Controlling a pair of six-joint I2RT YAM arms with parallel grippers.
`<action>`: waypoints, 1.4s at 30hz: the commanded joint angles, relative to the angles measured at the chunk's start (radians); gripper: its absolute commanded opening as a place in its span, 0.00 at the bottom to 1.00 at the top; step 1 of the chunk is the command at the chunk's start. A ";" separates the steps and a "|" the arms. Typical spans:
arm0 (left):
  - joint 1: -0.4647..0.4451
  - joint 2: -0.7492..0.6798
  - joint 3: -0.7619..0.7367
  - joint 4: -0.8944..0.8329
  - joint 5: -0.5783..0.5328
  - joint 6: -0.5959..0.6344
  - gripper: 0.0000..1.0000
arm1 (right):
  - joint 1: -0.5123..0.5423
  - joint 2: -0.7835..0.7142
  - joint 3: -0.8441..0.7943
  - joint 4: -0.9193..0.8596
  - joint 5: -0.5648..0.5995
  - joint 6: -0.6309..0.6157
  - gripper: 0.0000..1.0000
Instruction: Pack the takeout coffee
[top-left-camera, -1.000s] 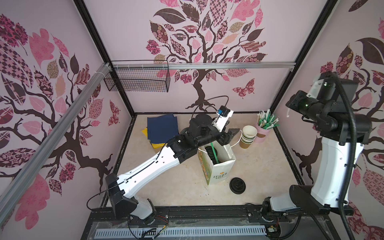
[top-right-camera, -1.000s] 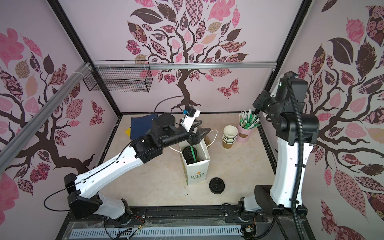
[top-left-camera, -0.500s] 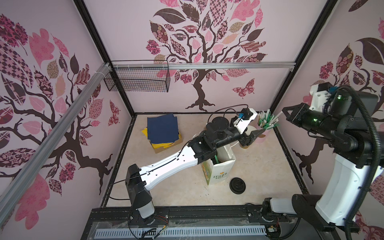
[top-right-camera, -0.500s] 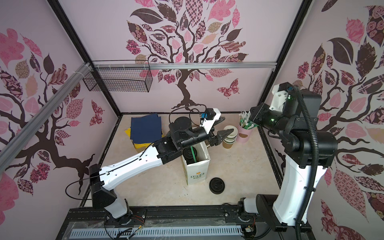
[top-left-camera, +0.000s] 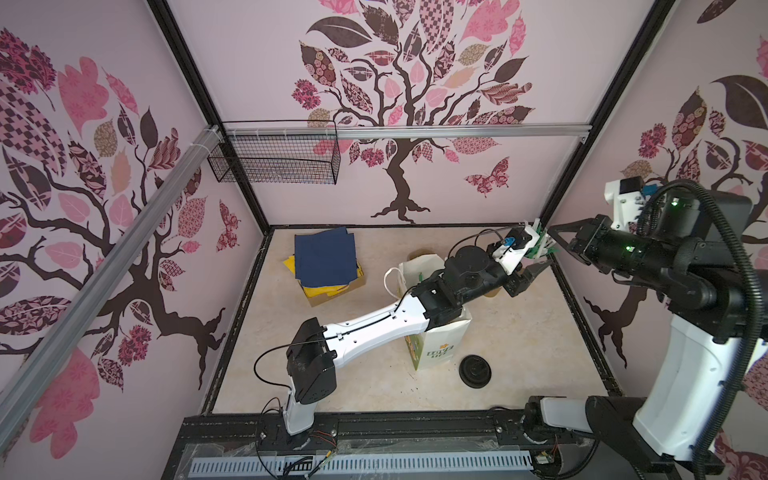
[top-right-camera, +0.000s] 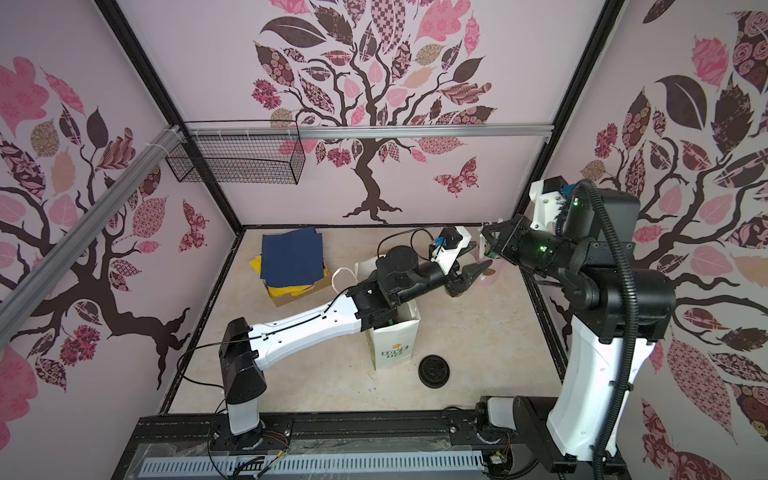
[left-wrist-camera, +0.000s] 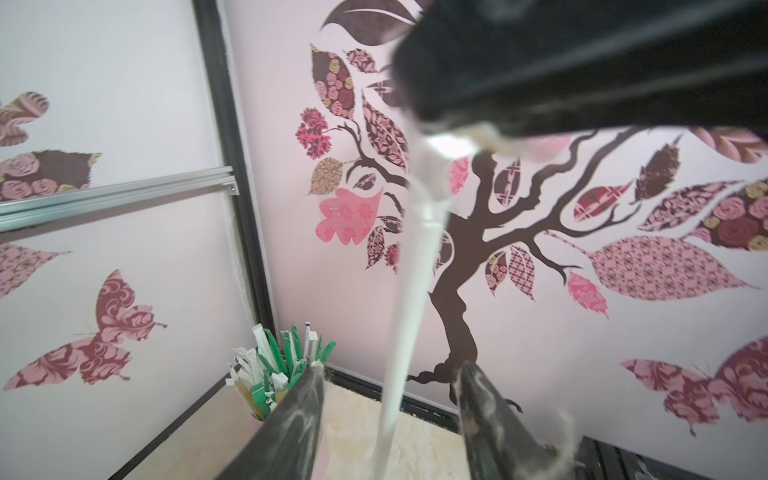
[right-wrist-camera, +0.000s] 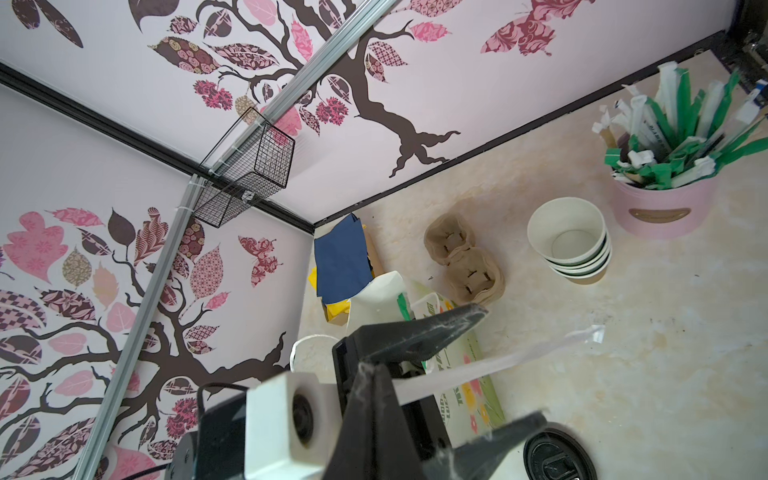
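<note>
The takeout coffee is hidden; my left arm covers the mouth of the white paper bag (top-left-camera: 440, 349) (top-right-camera: 395, 345). At the back right, above the table, my right gripper (top-left-camera: 552, 229) (top-right-camera: 488, 232) (right-wrist-camera: 372, 365) is shut on a white wrapped straw (left-wrist-camera: 415, 249) (right-wrist-camera: 498, 365). My left gripper (top-left-camera: 544, 255) (top-right-camera: 478, 257) (left-wrist-camera: 392, 368) (right-wrist-camera: 511, 361) is open. In the left wrist view the straw passes between its fingers (left-wrist-camera: 299, 415) with a gap on each side.
A pink tub of wrapped straws (right-wrist-camera: 660, 208) (left-wrist-camera: 282, 374) stands in the back right corner, with nested lidless cups (right-wrist-camera: 569, 241) and a cardboard cup carrier (right-wrist-camera: 465, 262) beside it. A loose black lid (top-left-camera: 475, 371) (top-right-camera: 434, 369) lies by the bag. Blue and yellow napkins (top-left-camera: 326, 257) sit at the back left.
My left gripper swung from above the bag to the back right, up to the right gripper, and its jaws narrowed somewhat. My right gripper came inward with the straw.
</note>
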 joint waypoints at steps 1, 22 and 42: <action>0.003 0.010 0.052 0.067 -0.085 0.007 0.43 | -0.002 -0.019 0.003 -0.033 -0.012 0.037 0.00; -0.027 -0.229 -0.106 -0.043 -0.157 -0.089 0.00 | -0.003 -0.019 0.100 0.084 -0.011 0.029 0.79; 0.184 -0.403 -0.030 -1.069 -0.296 -0.734 0.00 | -0.002 -0.258 -0.424 0.326 0.133 -0.083 1.00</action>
